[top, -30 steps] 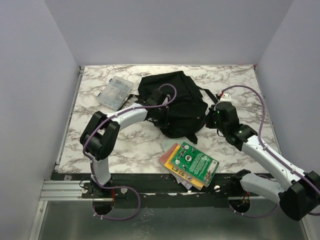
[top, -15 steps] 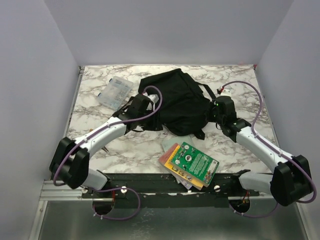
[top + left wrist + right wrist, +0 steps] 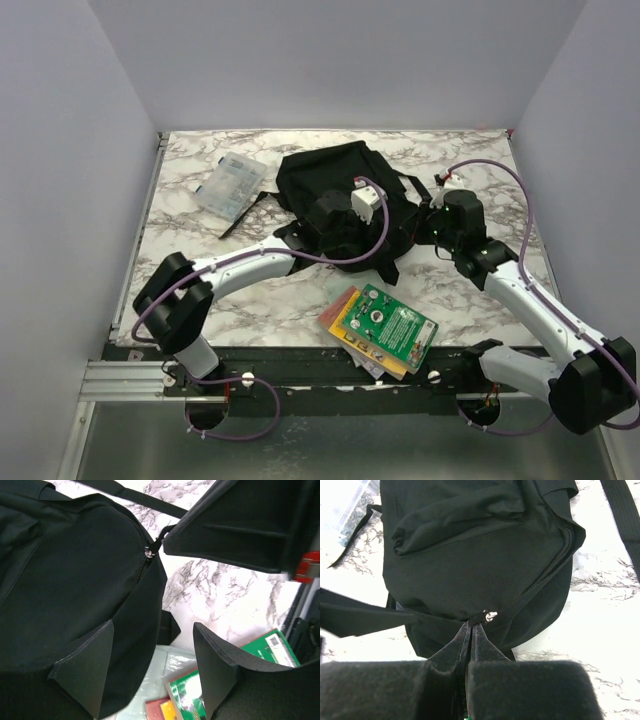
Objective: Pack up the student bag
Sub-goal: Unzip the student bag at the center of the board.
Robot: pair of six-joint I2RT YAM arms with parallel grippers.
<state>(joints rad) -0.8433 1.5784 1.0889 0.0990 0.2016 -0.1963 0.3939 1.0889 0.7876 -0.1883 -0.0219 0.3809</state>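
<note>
**Left jaws spread over the backpack, right jaws pinching its zipper pull**

The one large soft black fabric backpack (image 3: 320,170) lies directly under the left gripper (image 3: 150,672) and just ahead of the right gripper (image 3: 471,626). Half a second ago the left gripper was at the backpack's left edge. Now it hangs over the near middle, jaws spread and empty. The right gripper's jaws stay pressed together on the black zipper pull (image 3: 156,542). The left arm hides the backpack's near edge. One clear plastic case (image 3: 229,185) lies well left of both jaws. One green-topped stack of books (image 3: 388,325) lies at the table's near edge; the number of books is unclear.
</note>
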